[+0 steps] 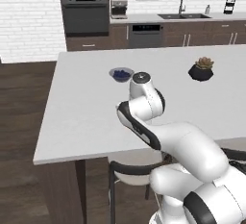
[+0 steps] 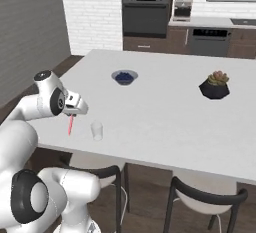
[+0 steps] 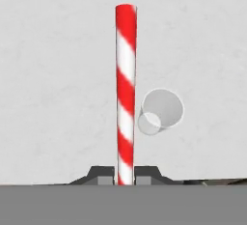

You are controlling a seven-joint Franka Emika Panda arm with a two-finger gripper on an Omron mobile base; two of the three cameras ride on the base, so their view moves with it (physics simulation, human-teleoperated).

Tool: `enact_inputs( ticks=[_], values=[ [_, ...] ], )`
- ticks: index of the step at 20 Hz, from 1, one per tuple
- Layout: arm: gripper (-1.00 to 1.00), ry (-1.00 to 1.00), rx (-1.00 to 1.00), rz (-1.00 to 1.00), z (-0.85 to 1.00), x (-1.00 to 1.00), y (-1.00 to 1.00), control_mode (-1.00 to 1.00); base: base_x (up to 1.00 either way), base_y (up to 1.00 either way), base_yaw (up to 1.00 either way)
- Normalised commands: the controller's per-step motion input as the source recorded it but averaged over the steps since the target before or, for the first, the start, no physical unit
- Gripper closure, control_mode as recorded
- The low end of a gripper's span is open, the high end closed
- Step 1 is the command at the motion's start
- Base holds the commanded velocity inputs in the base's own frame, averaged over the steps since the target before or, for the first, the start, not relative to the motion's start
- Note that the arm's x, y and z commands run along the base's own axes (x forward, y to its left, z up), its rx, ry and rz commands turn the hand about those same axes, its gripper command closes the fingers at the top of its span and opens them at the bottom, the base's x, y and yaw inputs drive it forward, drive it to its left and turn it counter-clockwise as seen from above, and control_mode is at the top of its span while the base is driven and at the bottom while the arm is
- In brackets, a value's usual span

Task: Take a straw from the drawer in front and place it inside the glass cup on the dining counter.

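My gripper (image 3: 125,175) is shut on the red-and-white striped straw (image 3: 126,93), which points straight away from the hand toward the white dining counter (image 3: 53,64). In the right base view the straw (image 2: 71,124) hangs down from the gripper (image 2: 74,114) above the counter's near left part. The clear glass cup (image 2: 97,130) stands upright on the counter just right of the straw's tip. From the hand, the glass cup (image 3: 160,111) sits slightly right of the straw, seen from above with its mouth open. A drawer is in view below the oven.
A bowl of dark blue berries (image 2: 124,77) sits mid-counter, and a potted succulent in a black pot (image 2: 215,86) stands to the right. Black-backed stools (image 2: 205,199) are tucked under the near edge. Oven, dishwasher and sink line the far wall.
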Motion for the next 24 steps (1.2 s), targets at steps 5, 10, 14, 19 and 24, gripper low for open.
enact_inputs(
  ticks=[5, 10, 14, 19, 24],
  values=[
    [1.00, 0.00, 0.00, 0.00, 0.00, 0.00, 0.00, 1.00, 0.76, 0.03, -0.20],
    [1.00, -0.06, 0.01, 0.00, 0.23, -0.04, 0.01, -1.00, 0.07, 0.01, -0.02],
    [1.00, -0.28, 0.00, 0.20, 0.36, -0.24, -0.22, -1.00, 0.00, 0.00, 0.00],
    [1.00, -0.29, 0.03, 0.39, 0.21, -0.05, -0.45, -1.00, 0.00, 0.00, 0.00],
    [1.00, -0.16, 0.14, 0.48, 0.01, 0.10, -0.36, -1.00, 0.00, 0.00, 0.00]
  ],
)
